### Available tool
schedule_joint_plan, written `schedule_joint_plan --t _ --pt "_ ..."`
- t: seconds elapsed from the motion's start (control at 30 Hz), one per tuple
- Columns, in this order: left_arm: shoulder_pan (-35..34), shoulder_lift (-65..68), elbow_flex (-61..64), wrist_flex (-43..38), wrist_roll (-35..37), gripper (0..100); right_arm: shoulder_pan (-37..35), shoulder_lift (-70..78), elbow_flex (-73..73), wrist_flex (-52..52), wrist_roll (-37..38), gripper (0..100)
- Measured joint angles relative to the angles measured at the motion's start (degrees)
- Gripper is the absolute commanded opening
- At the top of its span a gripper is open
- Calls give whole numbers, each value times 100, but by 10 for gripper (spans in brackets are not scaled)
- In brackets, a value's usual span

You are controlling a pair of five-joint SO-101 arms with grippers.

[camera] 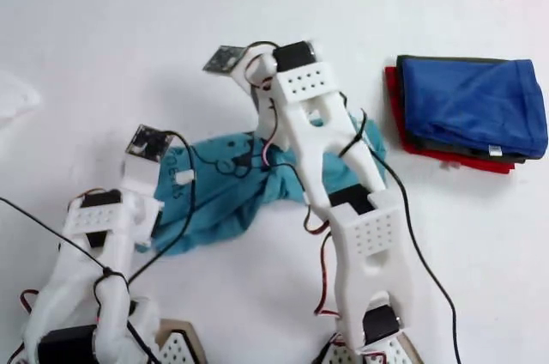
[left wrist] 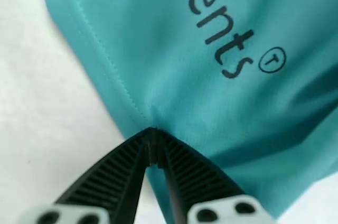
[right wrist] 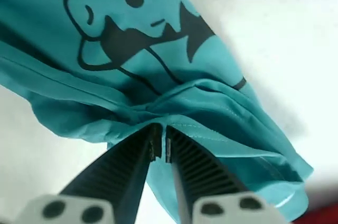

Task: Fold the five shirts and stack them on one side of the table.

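Got one teal shirt (camera: 227, 188) lying crumpled in the middle of the bench (camera: 129, 46), under both arms. Checking the left wrist view: got the left gripper (left wrist: 153, 147) pinched tight on the shirt's stitched hem, near the black lettering. Same deal in the right wrist view: got the right gripper (right wrist: 159, 142) clamped on a bunched fold just beside the black cartoon print. So that's two grippers, both biting the same shirt. Over on the right side of the bench, well apart from the teal one, seeing a folded stack (camera: 467, 115). Counting three in it: blue (camera: 472, 102) on top, a dark one (camera: 446, 148) in between, red (camera: 396, 111) at the bottom. Makes four shirts counted.
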Motion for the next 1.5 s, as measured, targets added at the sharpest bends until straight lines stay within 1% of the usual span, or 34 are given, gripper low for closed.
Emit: schedule_joint_plan --t 0.03,0.17,0.23,0.27,0.33,0.37,0.43,0.47,0.5,0.57,0.87,0.97,1.17,1.27,1.4,1.5 --pt "0 0 0 0 0 26 -35 0 0 0 0 47" --pt "0 0 0 0 0 26 -114 0 0 0 -9 197" --pt "0 0 0 0 0 26 -114 0 -97 -18 -167 231" --pt "0 0 0 0 0 26 -105 0 -211 -62 -229 225" --pt "0 0 0 0 0 26 -70 0 -492 -88 -290 183" --pt "0 0 0 0 0 26 -35 0 -615 -88 -308 147" --pt "0 0 0 0 0 26 53 0 -809 9 -316 19" --pt "0 0 0 0 0 26 88 0 -818 53 -316 10" --pt "0 0 0 0 0 26 105 0 -818 62 -316 39" --pt "0 0 0 0 0 26 132 0 -712 62 -316 13" --pt "0 0 0 0 0 26 202 -26 334 62 -316 19" --pt "0 0 0 0 0 26 202 -26 369 -123 -316 19" --pt "0 0 0 0 0 26 167 396 378 -1116 -316 19" --pt "0 0 0 0 0 26 44 571 378 -1407 -316 19" --pt "0 0 0 0 0 26 9 633 360 -1442 -316 19" --pt "0 0 0 0 0 26 35 615 70 -1099 -316 19"
